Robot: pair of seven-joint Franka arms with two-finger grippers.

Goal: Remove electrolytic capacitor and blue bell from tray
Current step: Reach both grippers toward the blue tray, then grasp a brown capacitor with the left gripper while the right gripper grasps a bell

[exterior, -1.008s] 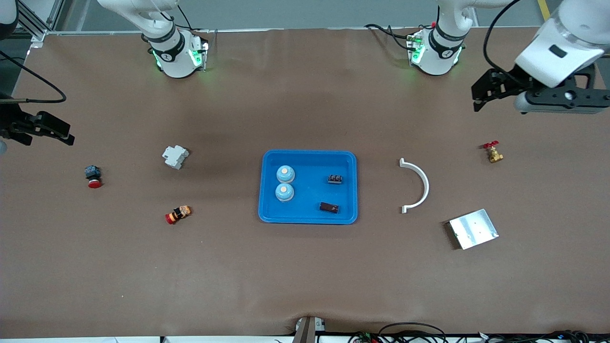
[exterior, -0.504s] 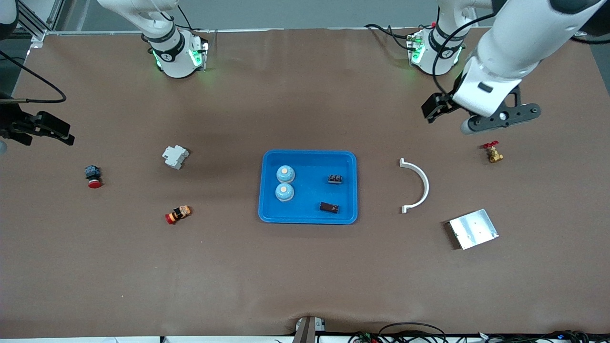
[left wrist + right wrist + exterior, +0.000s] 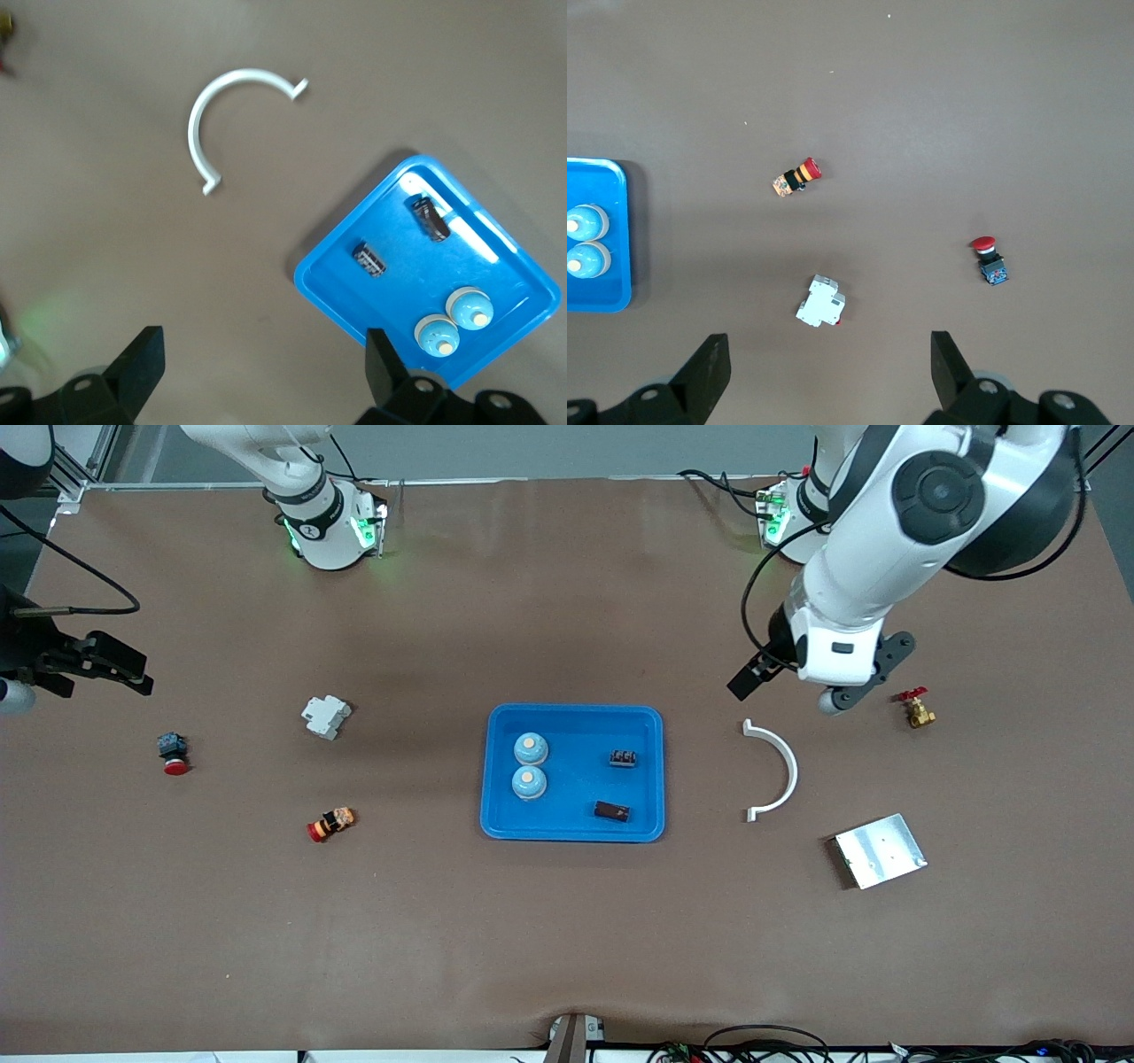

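A blue tray lies mid-table. In it are two light-blue bells and two dark capacitors. My left gripper is open and empty in the air, over the table beside the white arc, toward the left arm's end of the tray. Its wrist view shows the open gripper, the tray, the bells and the capacitors. My right gripper is open and empty over the right arm's end of the table, and also shows in its wrist view.
A white curved piece, a brass valve with a red handle and a metal plate lie toward the left arm's end. A white breaker, a red push button and a red-orange button lie toward the right arm's end.
My left arm has swung in from its end of the table toward the tray and come down near the white arc. The right gripper has barely shifted.
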